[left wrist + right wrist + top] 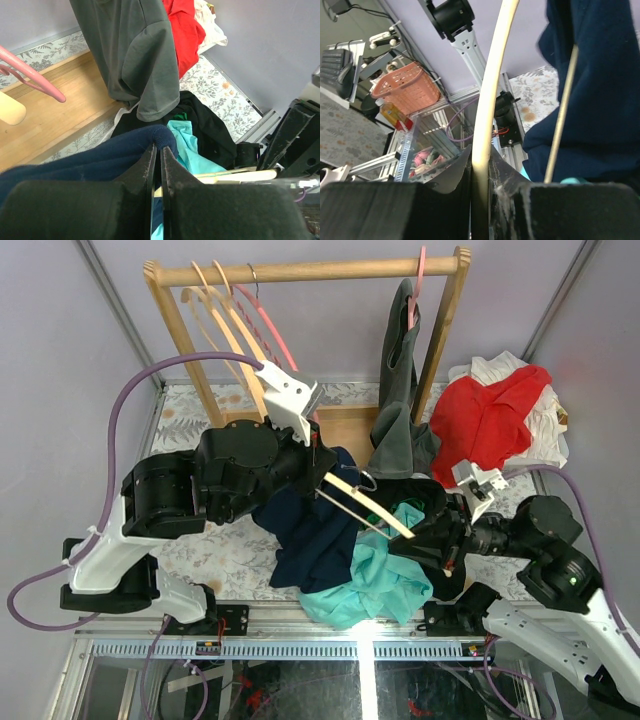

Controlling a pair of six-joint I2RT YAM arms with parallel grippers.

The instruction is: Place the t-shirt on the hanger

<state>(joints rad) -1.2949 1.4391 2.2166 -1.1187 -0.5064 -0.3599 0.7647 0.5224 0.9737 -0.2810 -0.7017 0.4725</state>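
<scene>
The navy-blue t-shirt (pixel 318 530) hangs bunched at the table's middle, lifted at its top. My left gripper (pixel 318 452) is shut on a ribbed edge of the t-shirt (pixel 100 157), which bulges over the fingertips (pixel 159 150). The cream hanger (pixel 365 500) slants across the shirt. My right gripper (pixel 418 532) is shut on one cream arm of the hanger (pixel 492 95), and its thin bar (pixel 562 115) runs beside the navy cloth (pixel 600 100). The hanger's hook is in plain view.
A wooden rack (pixel 310 272) at the back holds light-wood and pink hangers (pixel 270 320) and a grey-green top (pixel 400 390). A teal garment (pixel 375 580) and a black garment (pixel 430 502) lie under the shirt. Red and white clothes (pixel 500 415) lie at the back right.
</scene>
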